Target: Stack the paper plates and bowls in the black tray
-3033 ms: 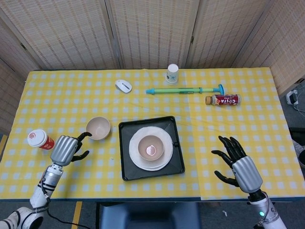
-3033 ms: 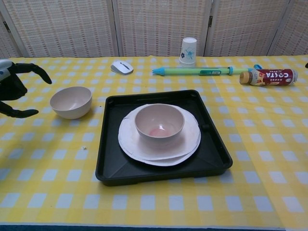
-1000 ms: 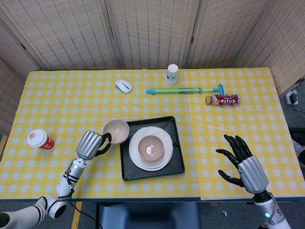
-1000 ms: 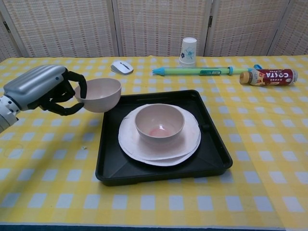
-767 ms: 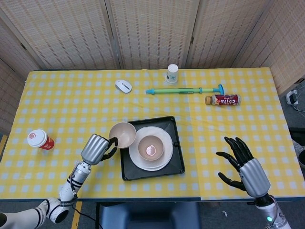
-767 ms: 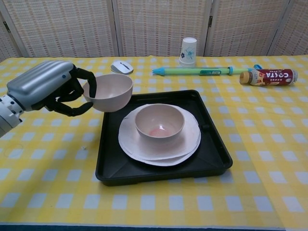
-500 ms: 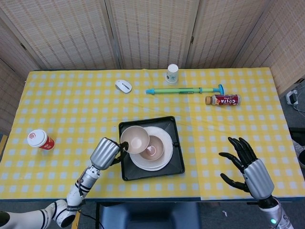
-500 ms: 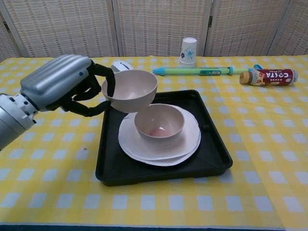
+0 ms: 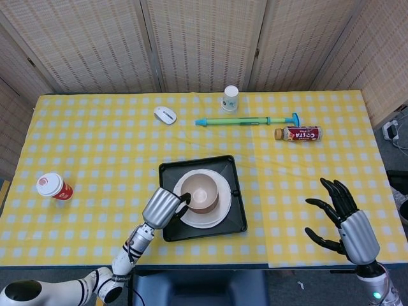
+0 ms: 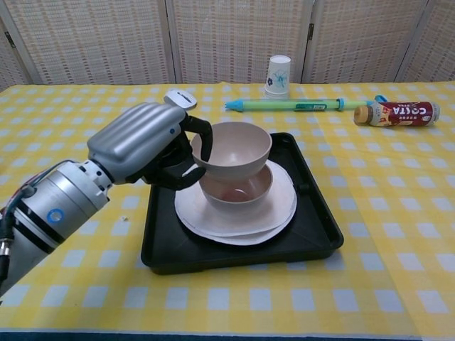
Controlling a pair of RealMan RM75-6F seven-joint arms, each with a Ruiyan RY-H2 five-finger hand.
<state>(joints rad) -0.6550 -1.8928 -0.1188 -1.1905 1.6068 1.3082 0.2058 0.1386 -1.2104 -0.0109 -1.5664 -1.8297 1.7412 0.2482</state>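
Note:
My left hand (image 10: 146,145) (image 9: 164,206) grips a beige paper bowl (image 10: 233,150) (image 9: 197,189) by its left rim. That bowl hangs just above a second beige bowl (image 10: 238,190), which sits on white paper plates (image 10: 234,217) (image 9: 213,217) inside the black tray (image 10: 313,234) (image 9: 237,220). Whether the two bowls touch I cannot tell. Far to the right, near the table's front edge, my right hand (image 9: 347,226) hovers with fingers spread and nothing in it; the chest view does not show it.
At the back of the table lie a white mouse (image 9: 165,115), a white paper cup (image 9: 230,98), a green and blue pump tube (image 9: 248,120) and a Costa bottle (image 9: 298,133). A red paper cup (image 9: 53,187) stands at the left.
My left hand has carried the bowl from the table left of the tray rightward to directly over the bowl on the plates. My right hand has drifted slightly toward the front right.

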